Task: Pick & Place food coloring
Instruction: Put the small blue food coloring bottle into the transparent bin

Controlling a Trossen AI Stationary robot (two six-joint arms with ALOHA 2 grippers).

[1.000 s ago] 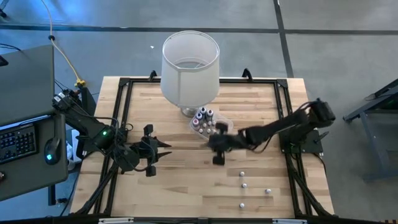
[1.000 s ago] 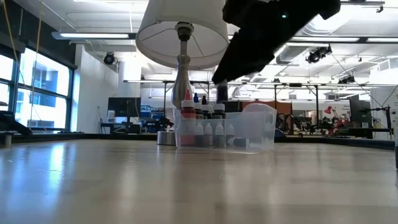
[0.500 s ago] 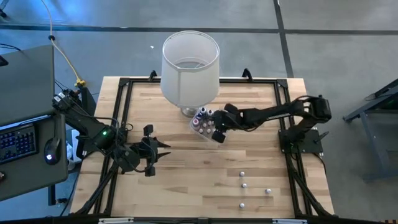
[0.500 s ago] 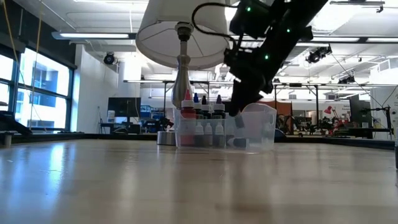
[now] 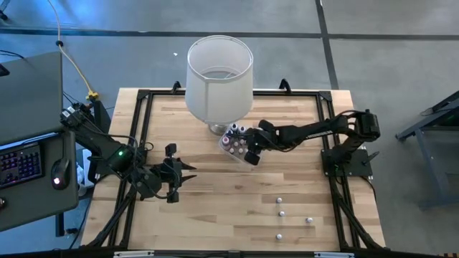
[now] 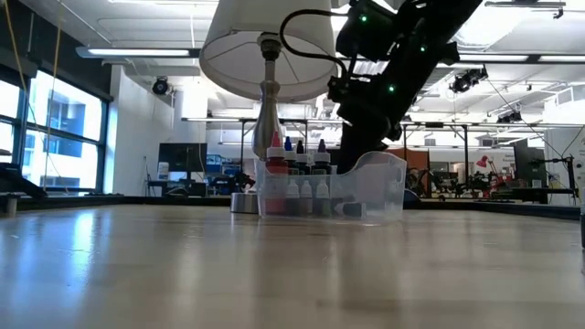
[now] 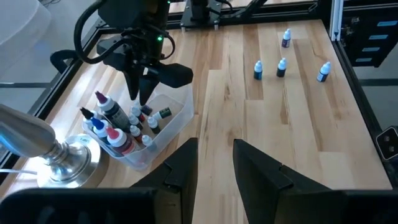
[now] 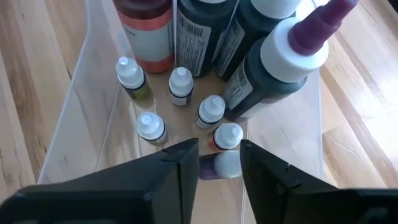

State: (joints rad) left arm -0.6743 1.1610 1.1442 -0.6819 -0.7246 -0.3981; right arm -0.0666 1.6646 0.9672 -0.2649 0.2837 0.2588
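Observation:
A tiny food coloring bottle (image 8: 219, 165) with a white cap and purple body sits between the fingers of my right gripper (image 8: 219, 163), which reaches down into the clear tub (image 5: 228, 148). Inside the tub stand more small white-capped bottles (image 8: 181, 84) and taller dark ones (image 8: 273, 68). Several loose bottles (image 5: 281, 213) stand on the table's near right part, also seen in the left wrist view (image 7: 281, 66). My left gripper (image 7: 215, 163) waits open over the table's left side (image 5: 179, 173), holding nothing. My right gripper is partly open at the small bottle, not gripping it. The fingers come from above, pointing down into the tub (image 7: 140, 93). The bottle lies crosswise between them; whether it touches the tub's floor I cannot tell.
A big white lampshade (image 5: 219, 75) on a metal lamp foot (image 7: 65, 155) stands right behind the tub, at the table's far edge. A black frame (image 5: 143, 129) borders the wooden top. A desk with keyboard (image 5: 21, 161) stands left of the table.
My right gripper has moved a short way toward the far edge, over to the tub beside the lamp, and then dipped its fingers into the tub. The left arm has kept still.

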